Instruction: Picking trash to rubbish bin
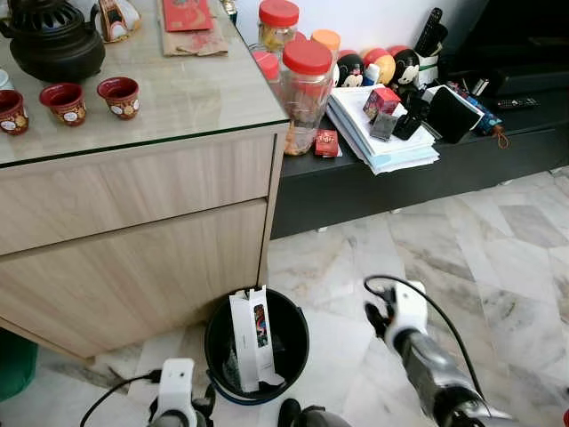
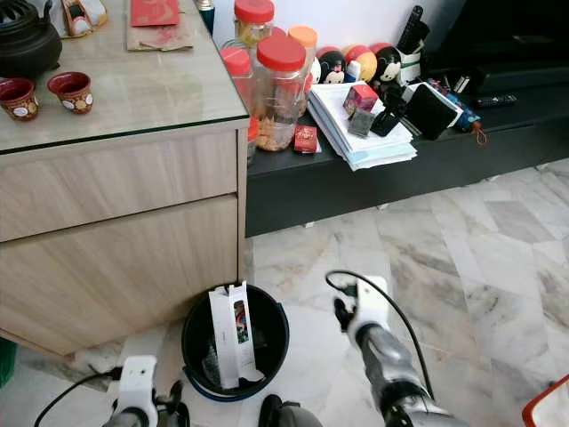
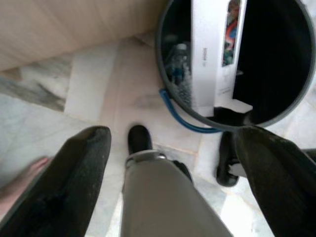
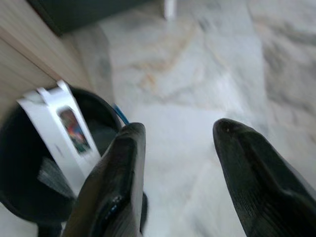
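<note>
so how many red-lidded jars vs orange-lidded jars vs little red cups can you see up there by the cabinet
Red-lidded jars: 3, the front one, one at the back, and a smaller one partly hidden.
Orange-lidded jars: 1.
Little red cups: 3 in the left eye view.
Total: 7

Contents of the black bin [image 1: 298, 334] half hidden behind the upright white box [image 1: 252, 338], right wrist view blurred.
</note>
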